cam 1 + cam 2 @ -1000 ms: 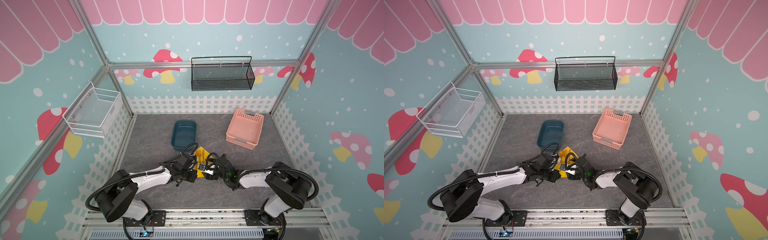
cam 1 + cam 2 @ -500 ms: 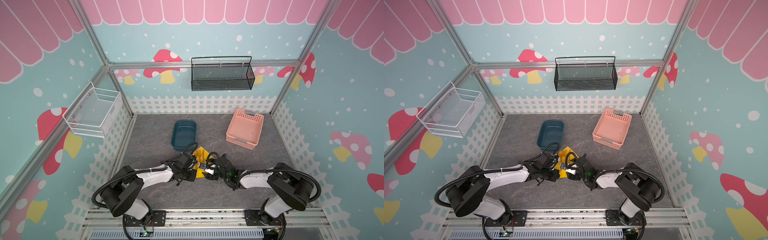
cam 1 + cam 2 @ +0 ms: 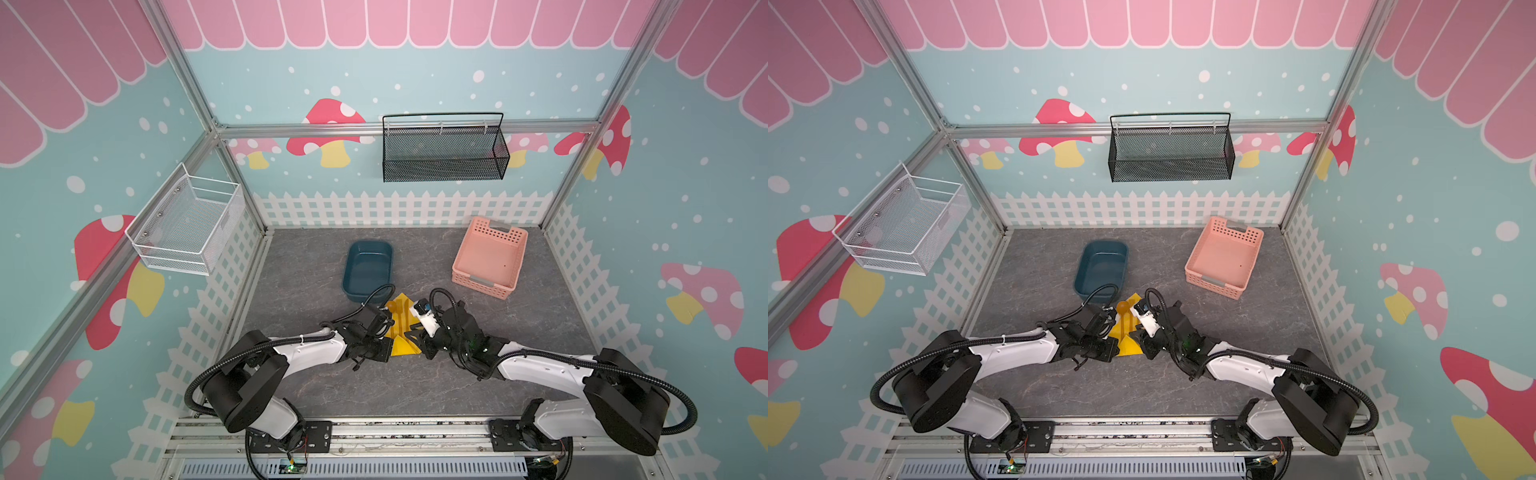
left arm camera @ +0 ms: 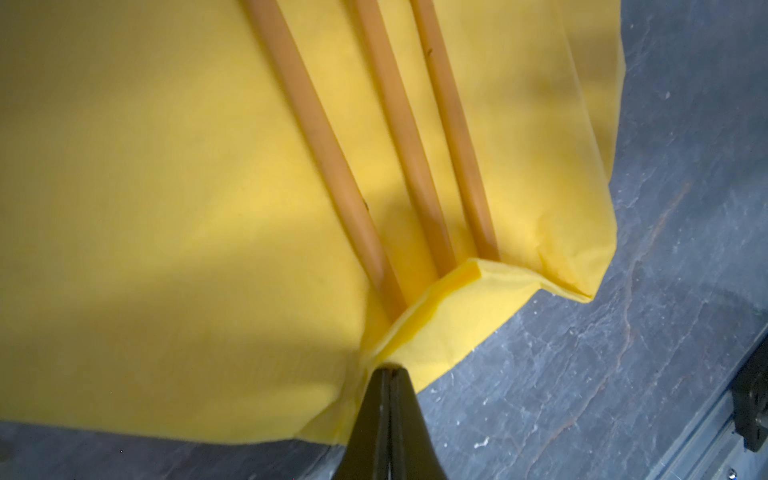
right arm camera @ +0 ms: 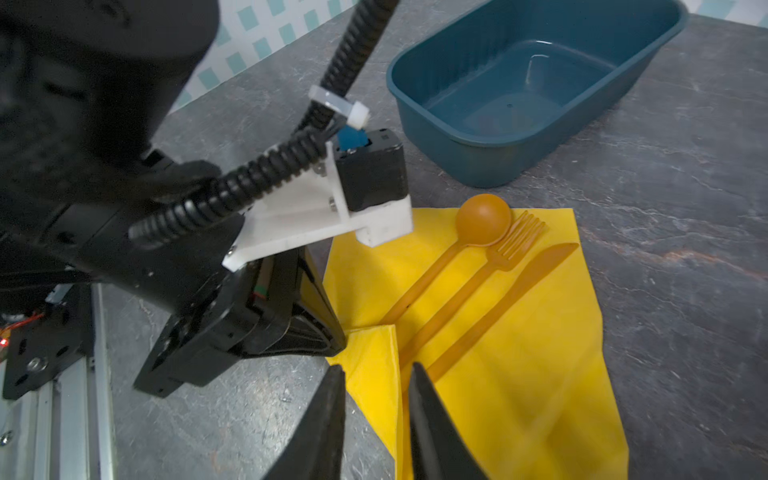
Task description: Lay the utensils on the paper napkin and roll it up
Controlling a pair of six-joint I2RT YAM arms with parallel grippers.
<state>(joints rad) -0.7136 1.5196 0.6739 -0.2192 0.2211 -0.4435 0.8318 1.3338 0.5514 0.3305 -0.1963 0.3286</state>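
While the right gripper has narrowed its jaws above the folded flap of the paper napkin, holding nothing, the left gripper stays clenched on that fold; napkin and utensils lie at five o'clock of the dark blue tub, so rolling looks imminent

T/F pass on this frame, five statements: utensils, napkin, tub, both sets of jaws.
1. The orange plastic spoon, fork and knife lie side by side on the yellow paper napkin. True.
2. The napkin is fully rolled up. False: it lies mostly flat, with only one corner folded over the handle ends.
3. The left jaws stand wide open. False: they are shut on the napkin's folded edge.
4. The dark blue plastic tub is empty. True.
5. The right jaws hover above the napkin's folded corner with a gap between them. True.
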